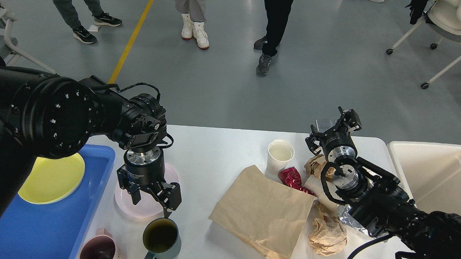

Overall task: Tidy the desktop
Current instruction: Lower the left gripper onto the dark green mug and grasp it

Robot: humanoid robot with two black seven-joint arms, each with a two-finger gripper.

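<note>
White desktop [221,160] fills the lower middle of the view; it is the surface everything sits on.

Left gripper [153,197] hangs over the pink plate [135,206], fingers spread apart and pointing down, gripping nothing. One fingertip sits just above the rim of the dark green mug [161,238], at 6 o'clock from the plate. Pink mug [99,251] is at 9 o'clock from the green one.

Blue tray [58,223] lies at the surface's 9 o'clock edge, with a yellow plate [52,180] in it.

Right gripper [336,127] is at 2 o'clock, raised near the far edge, fingers parted, empty. Below it: white paper cup [280,154], red wrapper [292,179], crumpled brown paper [328,236], flat brown paper bag [262,215].

Cream bin [432,178] stands at 3 o'clock.
</note>
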